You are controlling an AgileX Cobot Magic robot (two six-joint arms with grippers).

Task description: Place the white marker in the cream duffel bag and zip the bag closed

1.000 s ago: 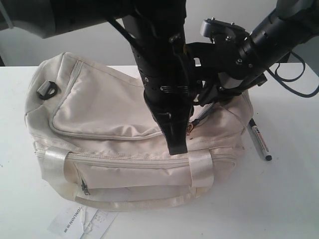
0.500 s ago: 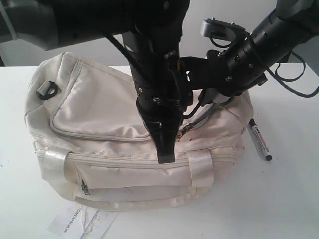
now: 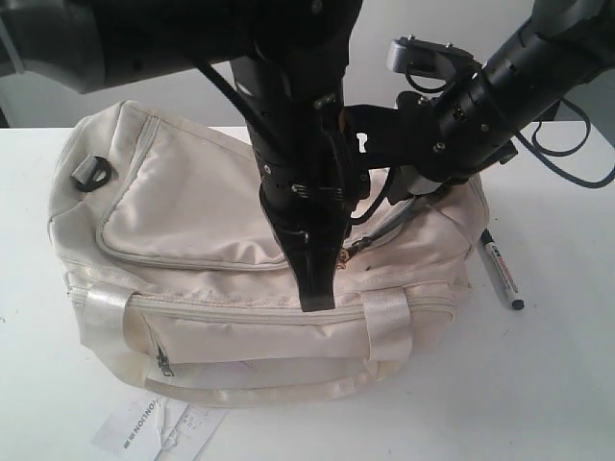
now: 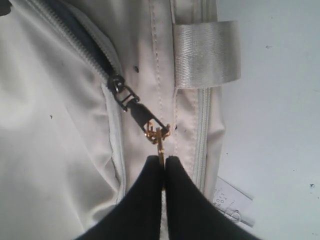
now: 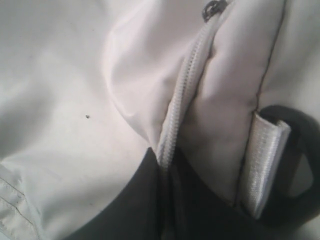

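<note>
The cream duffel bag (image 3: 192,211) lies on the white table. My left gripper (image 3: 317,296) reaches down over its right half, shut on the gold zipper pull (image 4: 159,136) of the top flap; its fingertips (image 4: 150,172) pinch the pull's end. Beyond the dark slider (image 4: 122,95) the zip gapes, showing dark lining (image 4: 82,30). Pressed against the bag's right end, my right gripper (image 5: 167,162) is shut on the zip edge (image 5: 182,90) of the bag. The white marker (image 3: 500,271) lies on the table beside the bag's right end, apart from both grippers.
A printed paper tag (image 3: 154,427) sticks out under the bag's front left corner. Satin handle straps (image 3: 389,322) cross the front pocket. A black D-ring (image 3: 89,173) sits at the bag's left end, another (image 5: 300,150) beside my right gripper.
My left gripper has slid leftward with the gold pull, drawing the slider along the top zip. The right arm has stayed in place, still holding the bag's end.
</note>
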